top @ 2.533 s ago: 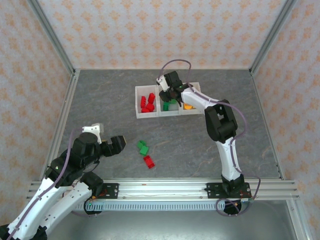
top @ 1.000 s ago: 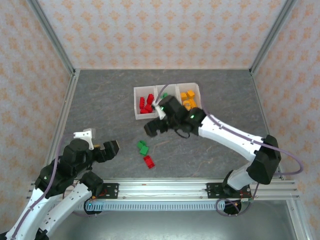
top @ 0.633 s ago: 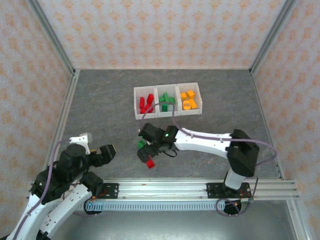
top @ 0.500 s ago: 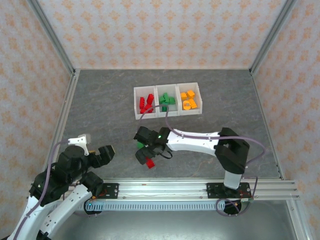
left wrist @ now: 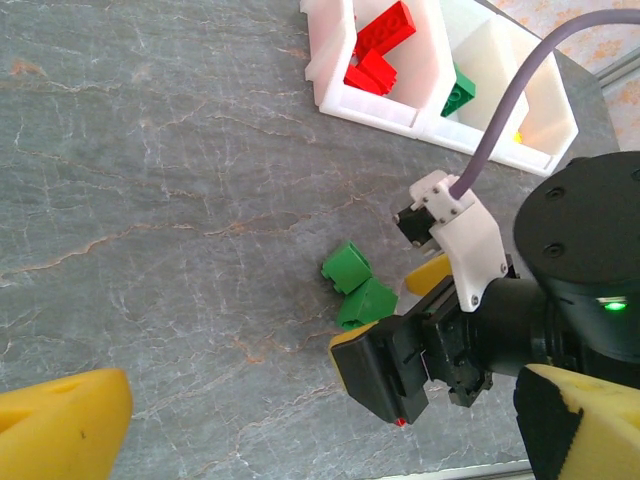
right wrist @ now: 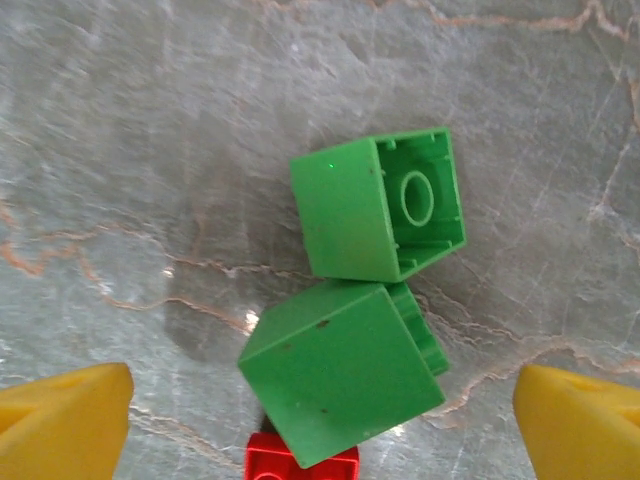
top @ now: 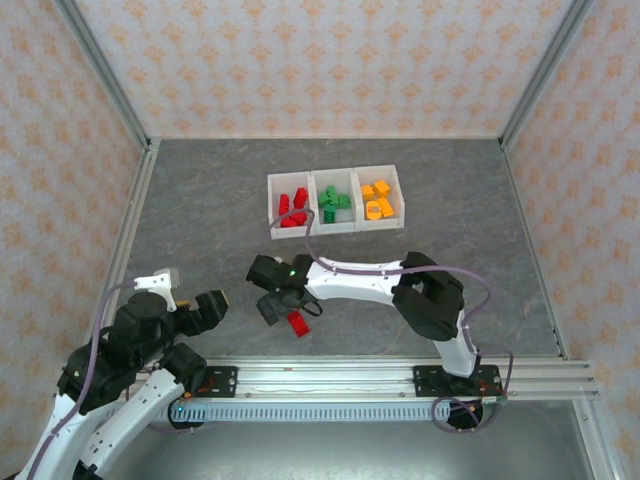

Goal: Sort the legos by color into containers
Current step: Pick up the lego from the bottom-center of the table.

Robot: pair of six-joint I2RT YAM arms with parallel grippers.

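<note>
Three containers [top: 336, 230], two green legos [right wrist: 375, 205], red lego [right wrist: 300, 466], left hand [left wrist: 318, 425], right hand [right wrist: 320, 420] gaping empty

Table [top: 200, 230] grey, marbled with pale veins. Walls [top: 330, 60] cream with a peach floral repeat. Bins [top: 300, 231] translucent white: red bricks [top: 291, 207] in left bin, green bricks [top: 335, 200] in middle, orange bricks [top: 377, 198] in right. Loose on table: two green blocks [right wrist: 380, 205], one red block [right wrist: 300, 465]. Arms [top: 360, 280] white and black, cable [left wrist: 500, 120] purple, finger pads [right wrist: 60, 415] yellow.
</note>
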